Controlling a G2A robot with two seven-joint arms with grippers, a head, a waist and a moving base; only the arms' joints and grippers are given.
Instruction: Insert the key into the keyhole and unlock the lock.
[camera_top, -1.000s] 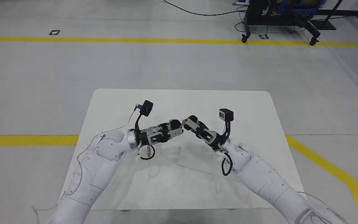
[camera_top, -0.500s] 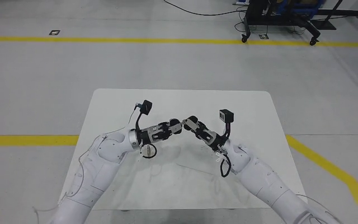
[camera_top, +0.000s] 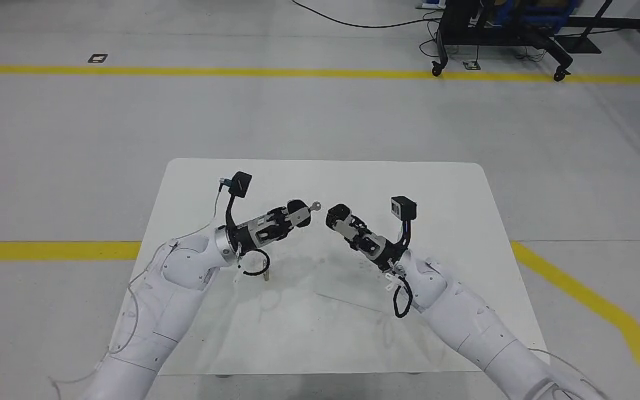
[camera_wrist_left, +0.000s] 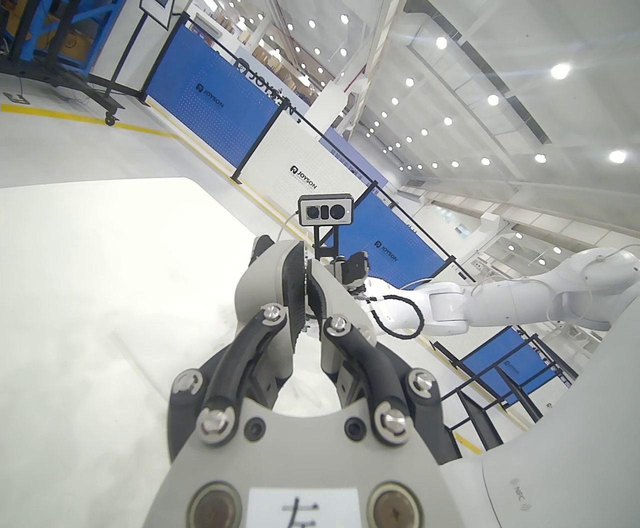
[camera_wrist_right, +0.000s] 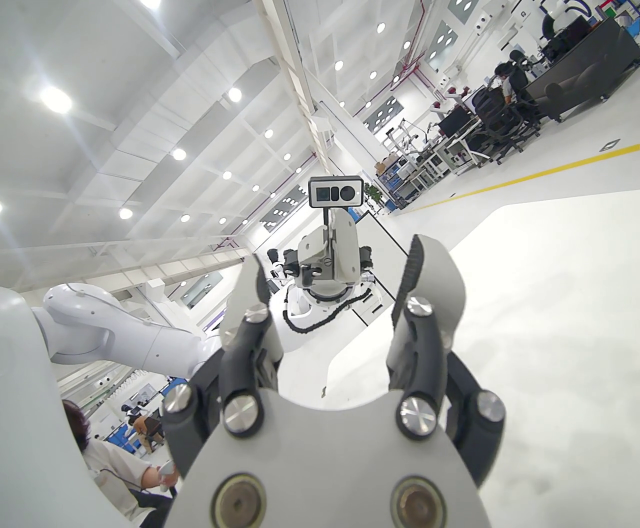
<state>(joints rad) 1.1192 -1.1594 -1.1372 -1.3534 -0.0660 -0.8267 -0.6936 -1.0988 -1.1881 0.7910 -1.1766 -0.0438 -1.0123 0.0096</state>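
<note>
My left claw (camera_top: 293, 212) is pinched shut on the key (camera_top: 314, 206), as I take the thin silvery piece jutting from its fingertips to be. It points across at my right claw (camera_top: 333, 213), which stands wide open with nothing between its fingers. The grip on so slim a piece looks shallow. A nudge from the other claw, or a push that is slightly off line, could twist it or knock it down onto the table (camera_top: 440, 190). The two claws face tip to tip with only a small gap, so that is where a collision is likeliest. Both are held over the middle of the table, well apart from every edge, with white surface all round.
</note>
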